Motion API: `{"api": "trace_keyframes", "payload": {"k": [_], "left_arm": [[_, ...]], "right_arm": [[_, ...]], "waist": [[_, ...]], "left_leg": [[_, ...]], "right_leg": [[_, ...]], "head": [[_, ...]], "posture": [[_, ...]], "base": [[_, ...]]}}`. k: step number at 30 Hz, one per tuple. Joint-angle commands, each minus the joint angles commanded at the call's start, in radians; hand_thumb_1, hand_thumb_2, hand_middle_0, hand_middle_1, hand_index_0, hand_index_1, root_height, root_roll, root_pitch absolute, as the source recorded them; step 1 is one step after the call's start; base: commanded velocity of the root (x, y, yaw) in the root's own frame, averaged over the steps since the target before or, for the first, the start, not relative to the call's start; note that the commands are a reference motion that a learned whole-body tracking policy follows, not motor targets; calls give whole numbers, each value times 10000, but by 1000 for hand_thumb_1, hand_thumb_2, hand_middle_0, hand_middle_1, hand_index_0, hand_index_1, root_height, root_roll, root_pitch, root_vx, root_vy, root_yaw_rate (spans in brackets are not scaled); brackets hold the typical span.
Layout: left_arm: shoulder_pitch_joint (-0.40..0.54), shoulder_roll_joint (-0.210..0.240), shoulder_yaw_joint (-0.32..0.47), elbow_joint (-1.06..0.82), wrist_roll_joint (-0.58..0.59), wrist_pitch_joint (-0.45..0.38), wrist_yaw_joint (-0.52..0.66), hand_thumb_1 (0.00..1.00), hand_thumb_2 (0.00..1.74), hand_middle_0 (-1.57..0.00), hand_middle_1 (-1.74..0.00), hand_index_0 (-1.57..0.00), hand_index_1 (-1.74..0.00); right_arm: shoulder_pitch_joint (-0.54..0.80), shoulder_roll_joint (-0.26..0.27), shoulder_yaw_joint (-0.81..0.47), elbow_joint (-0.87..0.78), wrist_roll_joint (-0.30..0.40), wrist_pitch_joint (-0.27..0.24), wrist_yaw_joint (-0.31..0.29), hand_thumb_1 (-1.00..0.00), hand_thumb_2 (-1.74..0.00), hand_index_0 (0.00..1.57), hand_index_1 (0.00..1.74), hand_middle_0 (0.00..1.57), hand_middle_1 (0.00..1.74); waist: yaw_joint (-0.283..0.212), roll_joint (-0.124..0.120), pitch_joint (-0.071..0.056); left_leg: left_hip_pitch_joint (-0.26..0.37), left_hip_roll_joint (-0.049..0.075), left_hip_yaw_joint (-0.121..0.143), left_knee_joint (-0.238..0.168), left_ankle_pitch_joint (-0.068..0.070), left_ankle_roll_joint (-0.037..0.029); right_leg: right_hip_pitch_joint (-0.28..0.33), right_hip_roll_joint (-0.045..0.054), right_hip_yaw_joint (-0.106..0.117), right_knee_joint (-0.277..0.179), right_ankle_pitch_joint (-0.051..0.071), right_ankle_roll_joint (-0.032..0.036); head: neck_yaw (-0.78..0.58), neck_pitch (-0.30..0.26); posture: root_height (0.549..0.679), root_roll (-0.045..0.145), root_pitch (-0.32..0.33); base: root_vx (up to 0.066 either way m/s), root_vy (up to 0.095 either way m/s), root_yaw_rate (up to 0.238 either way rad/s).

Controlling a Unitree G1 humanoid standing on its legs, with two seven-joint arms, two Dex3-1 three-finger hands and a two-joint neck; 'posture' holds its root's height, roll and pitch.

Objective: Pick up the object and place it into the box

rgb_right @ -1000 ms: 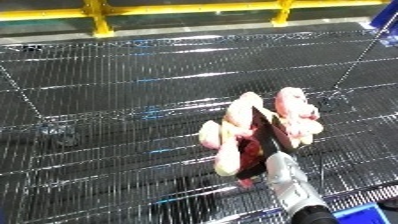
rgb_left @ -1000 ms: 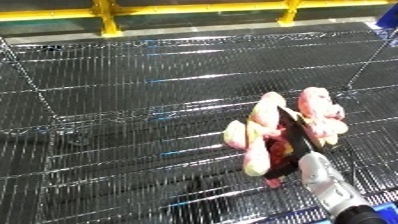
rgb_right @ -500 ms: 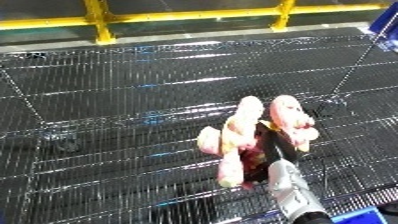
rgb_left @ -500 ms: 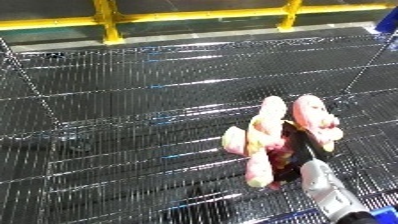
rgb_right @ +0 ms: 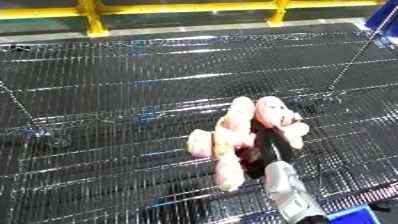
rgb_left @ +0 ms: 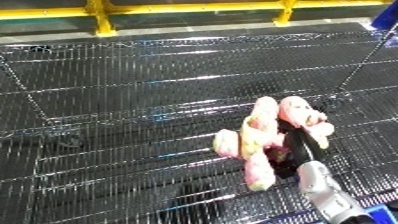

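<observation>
A pink plush toy with several soft limbs hangs in front of the black wire mesh of the bin. My right hand is shut on it, black fingers curled round its middle. The silver forearm comes up from the lower right edge. I cannot tell whether the toy touches the mesh or hangs above it. My left hand shows in neither view.
Wire mesh fills nearly the whole view, crossed by thicker frame wires. A yellow rail with posts runs along the far side. Something blue shows at the top right corner and at the bottom right edge.
My right hand and the plush toy have shifted a little to the left and toward the near edge. The hold on the toy is the same.
</observation>
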Motion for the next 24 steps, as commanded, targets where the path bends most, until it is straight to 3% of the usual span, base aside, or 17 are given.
{"api": "trace_keyframes", "payload": {"k": [7, 16, 20, 21, 24], "left_arm": [[-61, -15, 18, 278, 118, 61, 6, 1000, 1740, -1570, -1740, -1570, -1740], [-117, -228, 111, 714, 392, 165, 96, 1000, 1740, -1570, -1740, -1570, -1740], [-169, -332, 112, 872, 498, 197, 150, 1000, 1740, -1570, -1740, -1570, -1740], [-203, -372, 77, 969, 575, 220, 173, 1000, 1740, -1570, -1740, -1570, -1740], [-261, -419, 7, 1118, 713, 283, 185, 1000, 1740, -1570, -1740, -1570, -1740]], "right_arm": [[1050, -182, -1007, -1029, 189, -242, -571, -1000, -1740, 1570, 1740, 1570, 1740], [3423, -53, -3441, -3463, 406, -714, -1733, -1000, -1740, 1570, 1740, 1570, 1740], [4345, 227, -4446, -4242, 564, -943, -2183, -1000, -1740, 1570, 1740, 1570, 1740], [5189, 572, -5296, -4978, 652, -1133, -2498, -1000, -1740, 1570, 1740, 1570, 1740], [6474, 961, -6387, -6168, 356, -1278, -2837, -1000, -1740, 1570, 1740, 1570, 1740]], "waist": [[-250, -245, 0], [-723, -469, 0], [-901, -534, 0], [-991, -598, 0], [-1123, -705, 0]], "left_leg": [[259, 72, 6, 86, -39, 8], [654, 181, 66, 325, -111, 63], [768, 188, 87, 480, -170, 86], [893, 195, 105, 555, -218, 108], [1133, 183, 130, 686, -316, 158]], "right_leg": [[339, -27, -80, -88, 84, 26], [822, -134, -159, -50, 205, 73], [1016, -164, -142, -44, 248, 81], [1187, -177, -132, -68, 284, 93], [1505, -180, -89, -137, 335, 107]], "head": [[62, -366], [205, -893], [336, -1142], [485, -1450], [797, -1831]], "posture": [[624, 128, 85], [620, 121, 14], [618, 119, -13], [617, 117, -33], [616, 114, -66]], "base": [[-46, -1, -7], [-37, 12, 2], [-29, 23, 8], [-19, 27, -8], [7, 36, -36]]}}
